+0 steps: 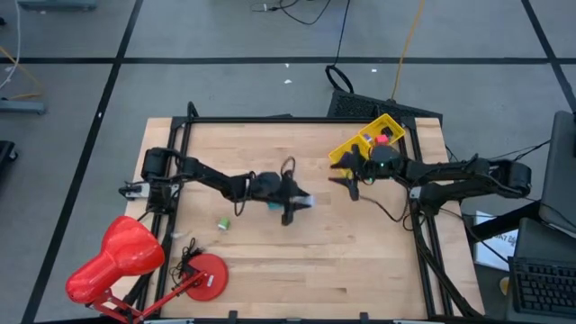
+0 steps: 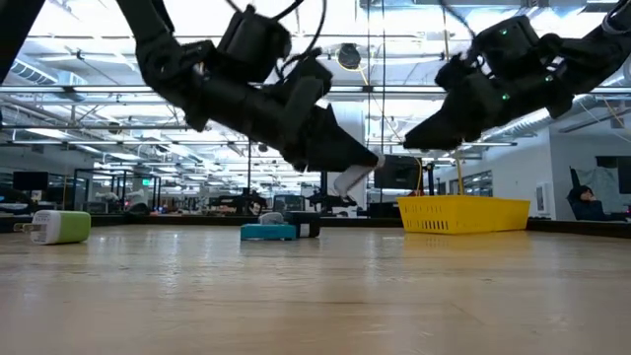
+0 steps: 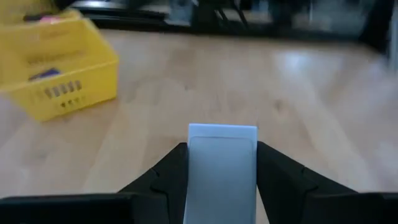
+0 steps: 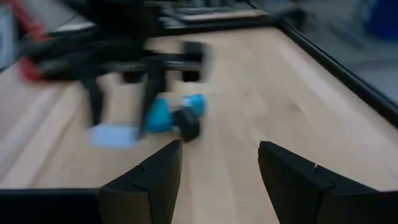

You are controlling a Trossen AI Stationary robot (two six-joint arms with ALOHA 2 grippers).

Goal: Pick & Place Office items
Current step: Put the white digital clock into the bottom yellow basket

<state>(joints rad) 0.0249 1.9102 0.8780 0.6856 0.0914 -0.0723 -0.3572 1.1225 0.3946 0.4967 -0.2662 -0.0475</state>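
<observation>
Left claw (image 1: pixel 301 202): raised over the middle of the table (image 1: pixel 297 261), closed on a pale grey-white block (image 3: pixel 222 168).
Right claw (image 1: pixel 346 183): up in the air near the yellow tray (image 1: pixel 360 139), fingers apart, holding nothing.
Teal piece (image 2: pixel 267 232): lay on the table, a black piece (image 2: pixel 306 228) just beside it.
Green-and-white piece (image 1: pixel 223 223): on the table, apart from the others.
Pink piece (image 1: pixel 382 139): inside the tray.

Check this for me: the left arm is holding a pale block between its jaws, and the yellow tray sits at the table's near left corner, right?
Only the tray's place is wrong. The high view shows the yellow tray at the far right corner. The left gripper does hold the pale block.
</observation>
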